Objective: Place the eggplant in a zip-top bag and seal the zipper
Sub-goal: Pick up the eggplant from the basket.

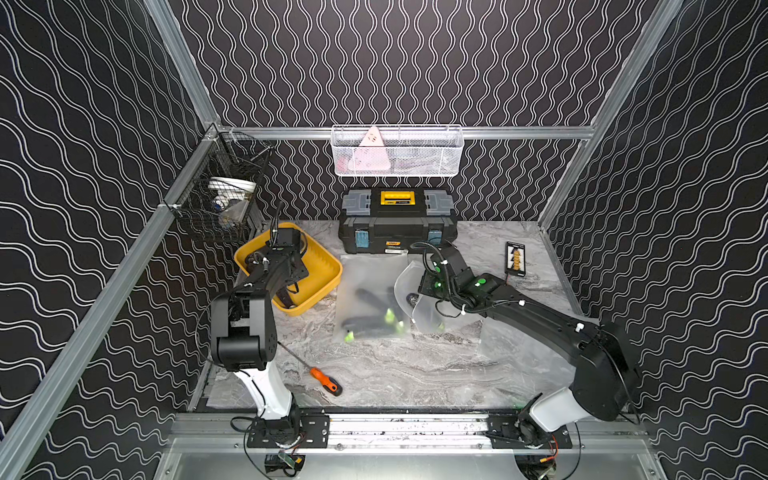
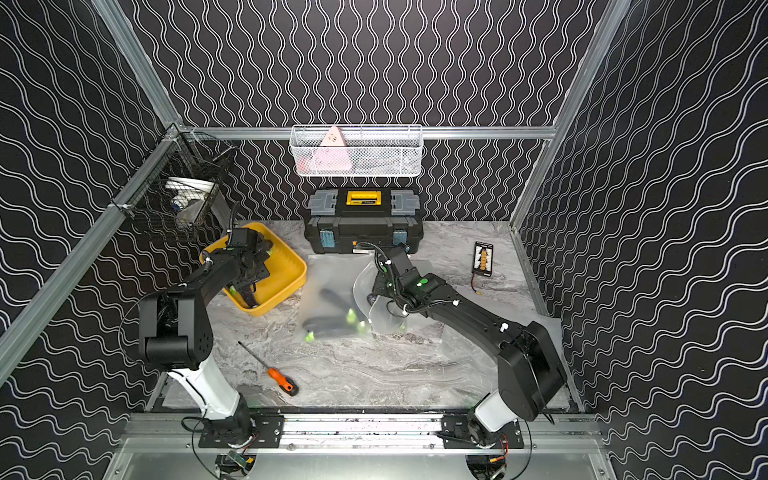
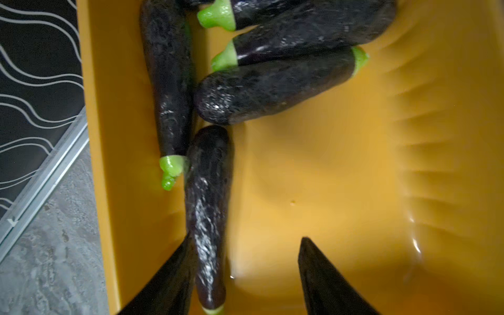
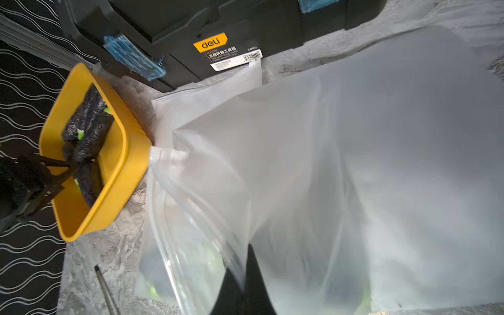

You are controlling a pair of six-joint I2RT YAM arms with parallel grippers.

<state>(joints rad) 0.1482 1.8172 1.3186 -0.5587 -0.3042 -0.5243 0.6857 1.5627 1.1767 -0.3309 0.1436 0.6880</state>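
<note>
eggplant (image 3: 208, 218) parallel to left pincer (image 3: 246, 236), stem wristward

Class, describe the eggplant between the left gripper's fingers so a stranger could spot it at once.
Find the yellow tray beside the black toolbox. Inside it, the eggplant you want is the only one lying between the open fingers of the left gripper, green stem end toward the gripper. The other eggplants lie beyond the fingertips.
</note>
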